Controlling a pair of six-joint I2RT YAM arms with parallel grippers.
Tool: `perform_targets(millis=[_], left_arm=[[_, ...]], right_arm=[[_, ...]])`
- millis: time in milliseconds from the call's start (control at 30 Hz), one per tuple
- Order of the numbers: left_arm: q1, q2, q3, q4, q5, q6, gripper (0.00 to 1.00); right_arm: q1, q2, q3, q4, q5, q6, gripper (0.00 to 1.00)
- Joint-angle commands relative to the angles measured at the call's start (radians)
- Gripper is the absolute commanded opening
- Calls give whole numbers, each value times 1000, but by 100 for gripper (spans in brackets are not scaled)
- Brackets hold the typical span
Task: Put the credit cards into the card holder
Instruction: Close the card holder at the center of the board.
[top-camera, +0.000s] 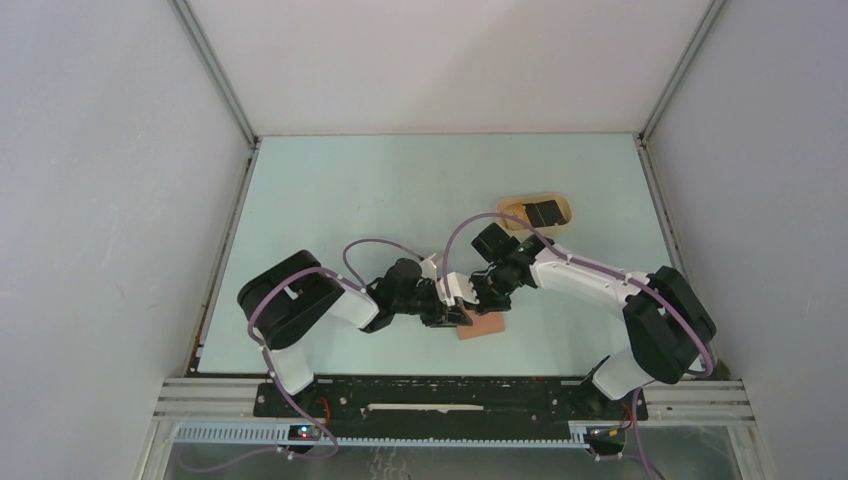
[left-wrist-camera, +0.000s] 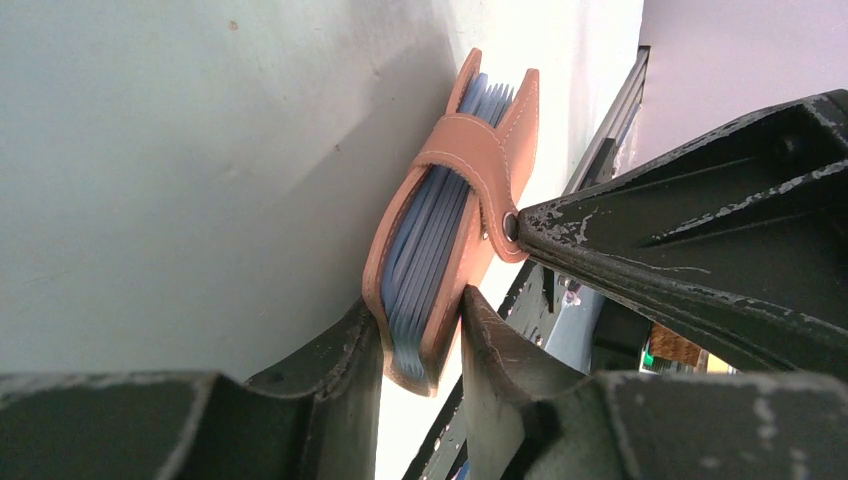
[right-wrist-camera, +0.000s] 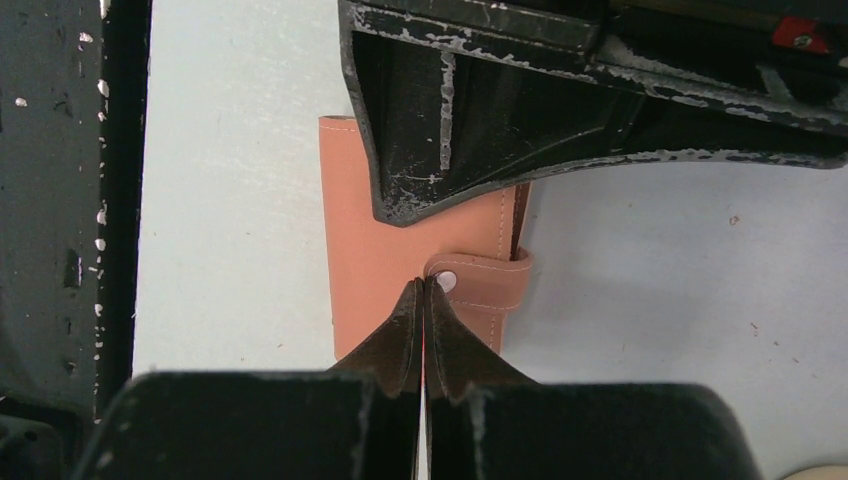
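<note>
The card holder (top-camera: 483, 326) is a reddish-brown folded wallet near the table's front, with its strap snapped across it. In the left wrist view the card holder (left-wrist-camera: 450, 220) stands on edge, blue-grey sleeves showing, and my left gripper (left-wrist-camera: 425, 335) is shut on its lower end, one finger on each cover. My right gripper (right-wrist-camera: 424, 285) is shut, its joined tips resting at the strap's snap on the card holder (right-wrist-camera: 370, 270). Dark credit cards (top-camera: 545, 212) lie in the tan oval tray (top-camera: 506, 207) further back, away from both grippers.
The two arms meet over the card holder, the left gripper (top-camera: 455, 315) from the left and the right gripper (top-camera: 485, 295) from the right. A black rail (top-camera: 450, 410) runs along the near table edge. Grey walls enclose the table on three sides.
</note>
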Motion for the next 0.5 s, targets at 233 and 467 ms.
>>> perform_targets(millis=[233, 467], left_arm=[[15, 29, 12, -129, -135, 38, 30], [15, 30, 12, -129, -134, 38, 30]], right_arm=[[29, -16, -16, -47, -16, -10, 0], [36, -5, -16, -49, -3, -11, 0]])
